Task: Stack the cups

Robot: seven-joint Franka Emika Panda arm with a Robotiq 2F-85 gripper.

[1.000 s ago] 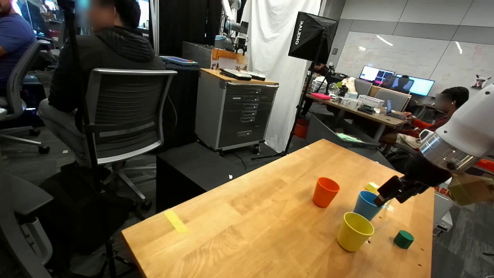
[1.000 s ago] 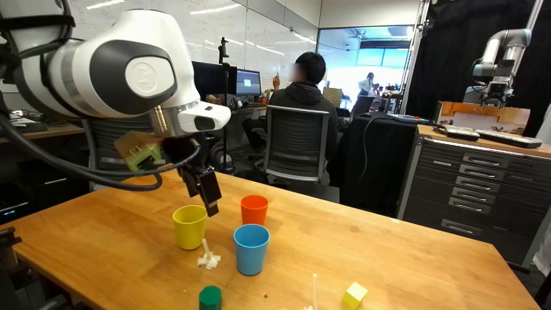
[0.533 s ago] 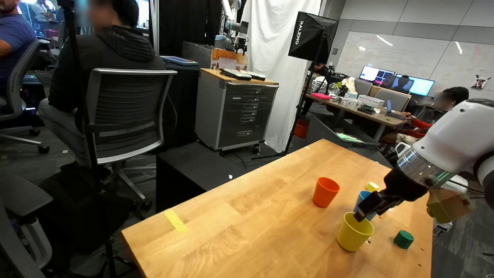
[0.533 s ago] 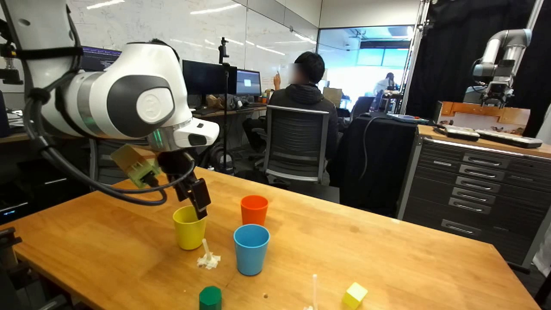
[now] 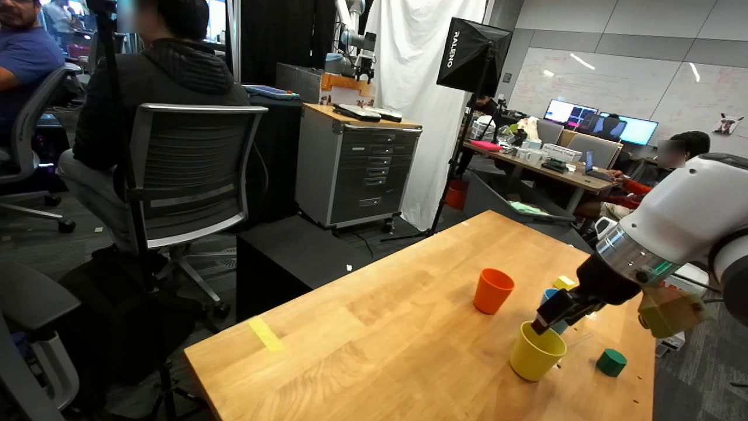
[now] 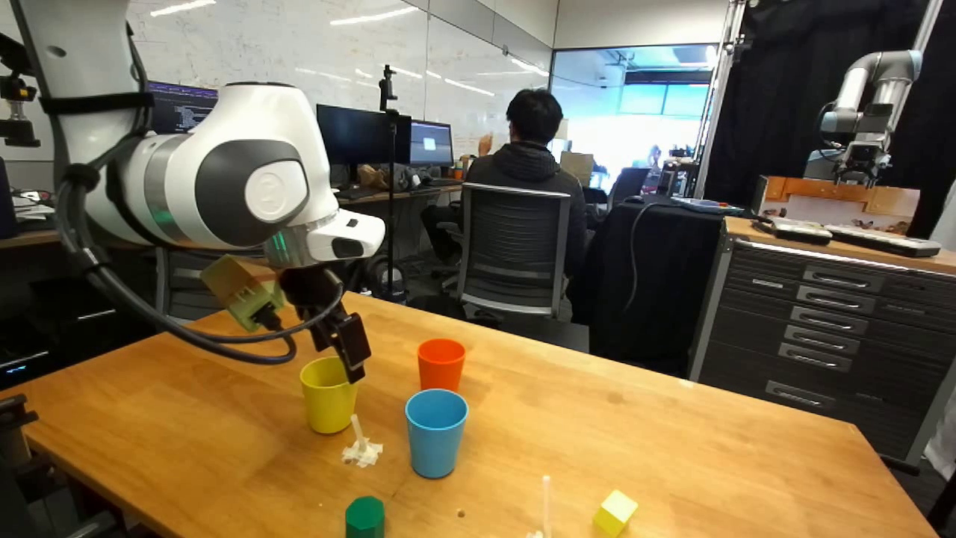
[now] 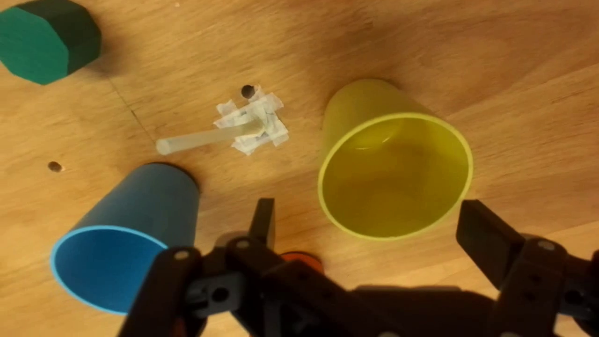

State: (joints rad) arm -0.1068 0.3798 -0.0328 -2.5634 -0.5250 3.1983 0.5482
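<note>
Three cups stand upright and apart on the wooden table. The yellow cup [image 5: 537, 358] also shows in the wrist view [image 7: 395, 187]. The blue cup [image 6: 435, 441] is partly hidden behind the gripper in an exterior view [image 5: 560, 327]. The red-orange cup [image 5: 491, 292] is mostly hidden by the gripper in the wrist view [image 7: 305, 258]. My gripper [image 7: 368, 206] is open and empty, tilted just above the yellow cup. In the wrist view the yellow rim lies between the two spread fingers. Whether a finger [image 6: 351, 359] touches the cup, I cannot tell.
A green block [image 6: 365, 515] and a yellow cube [image 6: 616, 512] lie on the table [image 6: 709, 463]. A thin white stick [image 6: 358, 432] stands taped near the yellow and blue cups. Another stick [image 6: 546, 504] stands near the yellow cube.
My gripper has moved from beside the blue cup to over the yellow cup, mostly in the first half second, with a small shift since. The cups have not moved.
</note>
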